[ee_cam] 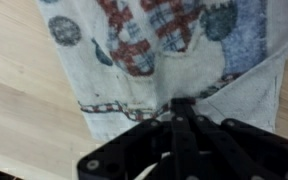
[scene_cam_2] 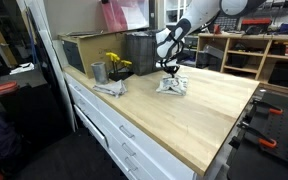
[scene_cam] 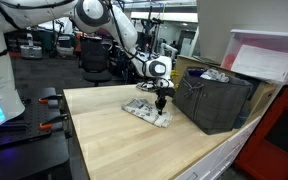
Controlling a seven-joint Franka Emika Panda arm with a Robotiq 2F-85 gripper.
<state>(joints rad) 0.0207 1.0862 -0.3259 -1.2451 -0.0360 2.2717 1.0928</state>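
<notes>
Currently: my pincer (ee_cam: 181,108) fully closed, pinching puckered edge of printed cloth (ee_cam: 149,45). Cloth lies rumpled on wooden table (scene_cam: 109,135), near black crate (scene_cam: 219,100).

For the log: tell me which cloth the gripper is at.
The printed cloth mid-table, pinched by the gripper; the other cloth lies beside the flower cup.

Arm (scene_cam: 124,38) bent over, gripper (scene_cam: 162,101) pointing down — jaws pressed together.
</notes>
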